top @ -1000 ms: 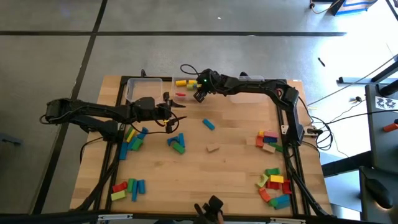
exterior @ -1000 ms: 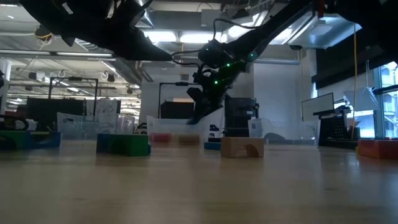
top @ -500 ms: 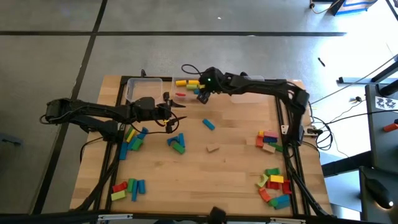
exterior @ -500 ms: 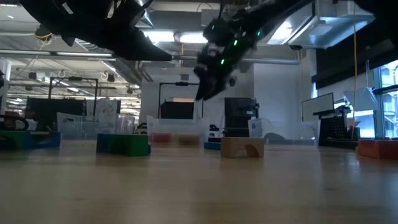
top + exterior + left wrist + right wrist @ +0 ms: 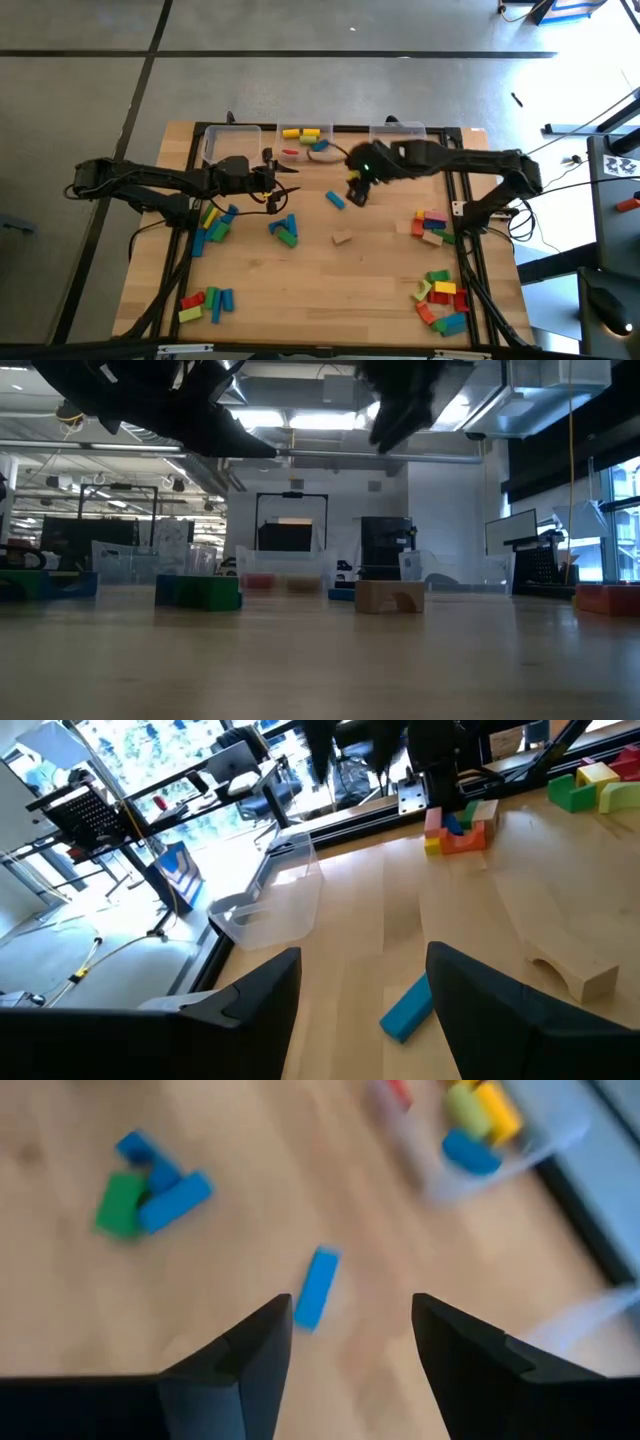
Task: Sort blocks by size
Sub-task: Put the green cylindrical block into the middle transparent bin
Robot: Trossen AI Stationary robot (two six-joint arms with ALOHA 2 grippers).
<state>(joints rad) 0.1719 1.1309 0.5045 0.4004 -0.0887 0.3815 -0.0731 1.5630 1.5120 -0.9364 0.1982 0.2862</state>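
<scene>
The single short blue rectangular block (image 5: 335,200) lay alone on the bare wooden table (image 5: 380,270), just in front of the clear plastic middle bin (image 5: 305,143), which held yellow, green, red and blue pieces, a sorted group by the look of it. The right gripper (image 5: 357,191) hung just beside that block, on the side away from the left arm, fingers spread and empty, the block lying in line with the gap between its fingers (image 5: 470,1355) in its wrist view (a likely next pick, I judged). A blue-and-green cluster (image 5: 284,230) sat nearer the front edge than the block. The left gripper (image 5: 288,183) waited on the block's far side, fingers spread, holding nothing. More loose piles lay further out from the bin.
</scene>
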